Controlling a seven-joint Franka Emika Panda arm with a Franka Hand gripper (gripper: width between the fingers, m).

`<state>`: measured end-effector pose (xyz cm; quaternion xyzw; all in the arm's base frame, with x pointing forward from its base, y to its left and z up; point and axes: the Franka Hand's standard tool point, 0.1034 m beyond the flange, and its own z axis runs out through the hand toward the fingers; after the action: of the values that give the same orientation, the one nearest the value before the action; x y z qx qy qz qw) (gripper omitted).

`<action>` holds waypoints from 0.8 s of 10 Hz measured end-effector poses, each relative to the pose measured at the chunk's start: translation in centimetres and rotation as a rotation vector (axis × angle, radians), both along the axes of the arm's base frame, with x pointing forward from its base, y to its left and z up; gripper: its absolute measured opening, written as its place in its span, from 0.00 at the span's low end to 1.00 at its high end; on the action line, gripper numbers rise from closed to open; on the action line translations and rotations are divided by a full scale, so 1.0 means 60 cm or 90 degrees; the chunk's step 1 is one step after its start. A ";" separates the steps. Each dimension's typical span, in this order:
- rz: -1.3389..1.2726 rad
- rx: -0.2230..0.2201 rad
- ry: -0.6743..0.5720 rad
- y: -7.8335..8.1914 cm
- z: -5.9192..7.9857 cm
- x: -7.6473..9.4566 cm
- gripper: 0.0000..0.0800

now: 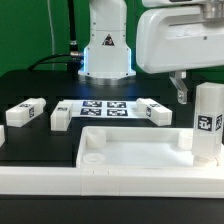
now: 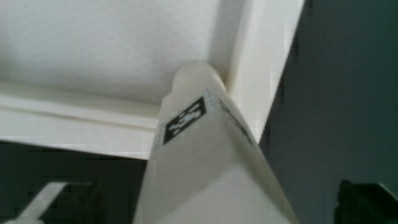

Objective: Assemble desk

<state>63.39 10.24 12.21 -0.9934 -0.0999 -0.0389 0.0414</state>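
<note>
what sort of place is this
Most likely a robotics lab bench: a robot arm base on a black table, a marker board of printed tags, and tagged white desk legs before a green backdrop.

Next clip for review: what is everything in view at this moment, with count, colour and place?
tabletop: one, white, rim up, at the front of the table.
upright leg: one, white with a black-and-white tag, standing at the tabletop's corner on the exterior view's right.
loose legs: four, white with tags, lying behind the tabletop.
marker board: one, white with black tags, flat among the loose legs.
border bar: at least one, white, along the front before the tabletop.
table: one, black.
robot base: one, white, back centre.
gripper: one, dark fingers, by the upright leg's top; open.
</note>
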 end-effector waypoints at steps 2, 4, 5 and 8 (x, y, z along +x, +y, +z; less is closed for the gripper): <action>0.104 -0.012 -0.009 -0.001 0.000 0.000 0.81; 0.202 -0.025 -0.021 -0.005 -0.001 0.001 0.81; 0.207 -0.025 -0.020 -0.005 -0.002 0.001 0.81; 0.201 -0.025 -0.020 -0.005 -0.002 0.001 0.53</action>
<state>63.44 9.96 12.09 -0.9652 -0.2561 -0.0454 0.0263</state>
